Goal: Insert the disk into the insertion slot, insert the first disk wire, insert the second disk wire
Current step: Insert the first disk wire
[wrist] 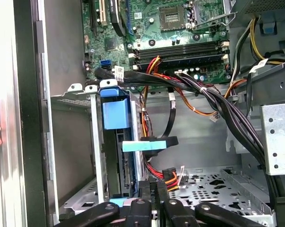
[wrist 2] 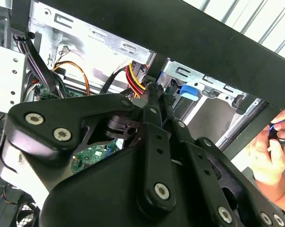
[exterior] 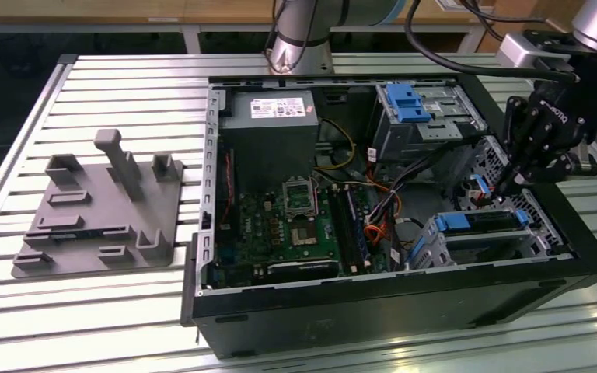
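We found the disk (wrist: 115, 113) seated in its cage (exterior: 539, 225) and a blue-plug wire (wrist: 149, 144) seemingly attached; the claw (wrist: 155, 185), fingers together, hung beside the red-and-yellow wire (wrist: 169, 176).

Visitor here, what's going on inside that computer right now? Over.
Pincer low inside case, beside insertion slot. Disk sits in slot, blue bracket showing. Loose cables close by; person's hand by case edge.

The exterior view looks down on the whole computer case (exterior: 382, 294); both wrist views, close behind the claw (wrist: 154, 187), face inside it.
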You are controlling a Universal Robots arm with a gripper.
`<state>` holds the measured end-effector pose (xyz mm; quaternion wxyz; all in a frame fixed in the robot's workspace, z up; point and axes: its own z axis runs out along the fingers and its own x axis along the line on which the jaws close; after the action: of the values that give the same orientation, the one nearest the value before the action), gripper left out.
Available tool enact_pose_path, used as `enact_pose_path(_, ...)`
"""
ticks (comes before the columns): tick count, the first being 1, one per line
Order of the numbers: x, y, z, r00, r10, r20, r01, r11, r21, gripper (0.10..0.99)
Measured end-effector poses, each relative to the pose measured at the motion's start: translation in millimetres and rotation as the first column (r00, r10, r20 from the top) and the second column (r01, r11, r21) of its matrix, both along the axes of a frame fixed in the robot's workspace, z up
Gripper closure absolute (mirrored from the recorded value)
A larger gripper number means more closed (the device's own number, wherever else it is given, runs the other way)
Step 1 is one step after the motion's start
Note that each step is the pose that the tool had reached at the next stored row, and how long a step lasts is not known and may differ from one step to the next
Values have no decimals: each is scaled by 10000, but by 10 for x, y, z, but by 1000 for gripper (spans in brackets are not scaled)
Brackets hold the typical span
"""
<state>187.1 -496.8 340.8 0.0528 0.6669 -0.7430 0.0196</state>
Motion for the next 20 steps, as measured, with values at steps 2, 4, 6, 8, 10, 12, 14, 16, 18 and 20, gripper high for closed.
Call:
enact_pose_path(2, -4, 1, -1, 10000, -1, 0, 1, 10000, -9, 918)
enact_pose_path(4, -13, 1, 0, 10000, -1, 0, 1, 10000, -64, 918)
enact_pose_path(6, -36, 1, 0, 10000, -1, 0, 1, 9999, -108, 918)
enact_pose_path(8, -71, 1, 1, 10000, 12, 9, -12, 9999, -148, 918)
enact_pose_path(10, -100, 1, 1, 10000, 48, 28, -48, 9998, -170, 918)
enact_pose_path(12, -108, 1, 0, 9999, 150, 44, -149, 9997, -170, 918)
enact_pose_path(14, -108, 1, 1, 9993, 365, 51, -364, 9992, -171, 918)
enact_pose_path(16, -108, 1, 1, 9982, 603, 67, -602, 9980, -170, 918)
enact_pose_path(18, -109, 1, 1, 9973, 730, 117, -728, 9972, -156, 918)
enact_pose_path(20, -109, 1, 1, 9967, 792, 194, -790, 9968, -105, 918)
